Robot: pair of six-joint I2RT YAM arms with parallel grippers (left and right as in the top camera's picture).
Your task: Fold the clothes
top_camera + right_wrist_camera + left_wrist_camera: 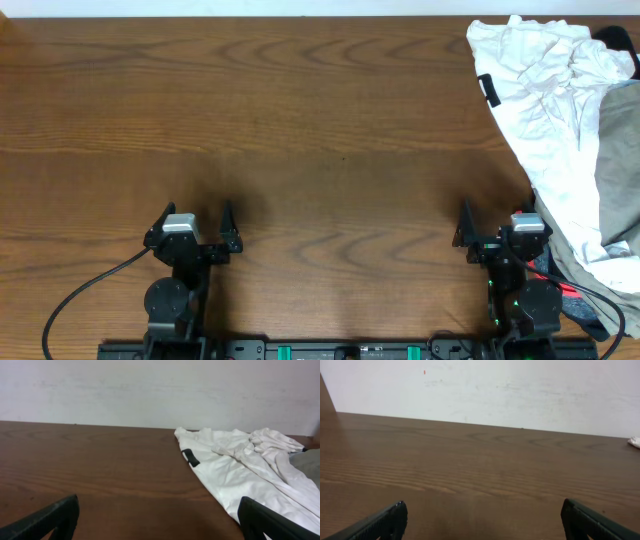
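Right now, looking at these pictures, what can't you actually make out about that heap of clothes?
- Overhead: the white garment and the khaki piece run off the right edge, so the heap's full extent is unknown.
- Overhead: too little of the khaki piece shows to tell its type.
- Right wrist: the dark label is too small to read.
- Left wrist: only a white scrap shows at the right edge.

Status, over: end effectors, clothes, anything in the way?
Left end effector open, empty. Right end effector open, empty, beside the pile. White garment crumpled, unfolded, partly over khaki piece at right. Nothing seen blocking the reach.
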